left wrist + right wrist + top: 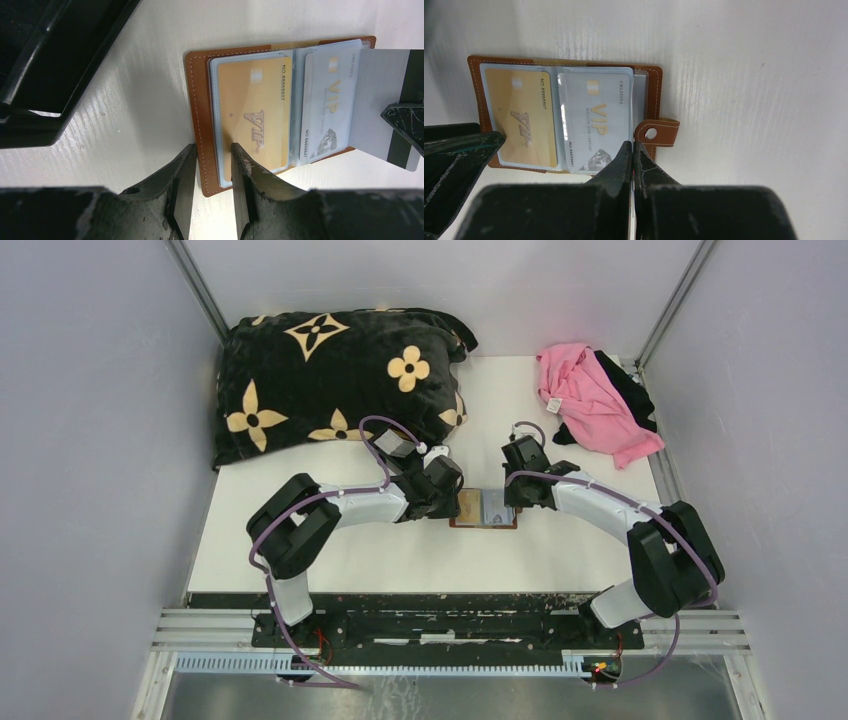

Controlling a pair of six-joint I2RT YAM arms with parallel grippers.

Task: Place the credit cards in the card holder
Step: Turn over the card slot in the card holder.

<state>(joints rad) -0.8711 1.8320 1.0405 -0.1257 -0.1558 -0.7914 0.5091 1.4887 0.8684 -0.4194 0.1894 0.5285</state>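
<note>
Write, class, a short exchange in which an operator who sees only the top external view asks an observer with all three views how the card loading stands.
Operator: From above I make out an orange patch and a pale patch between the two grippers. Are those loose cards?
Observer: No. The left wrist view shows an orange VIP card and a silver VIP card, both pocketed inside the open card holder.
Operator: Is the right gripper carrying anything? Its arm blocks my view.
Observer: Yes. The right gripper is shut on a grey card with a black stripe, held over the holder's right edge.
</note>
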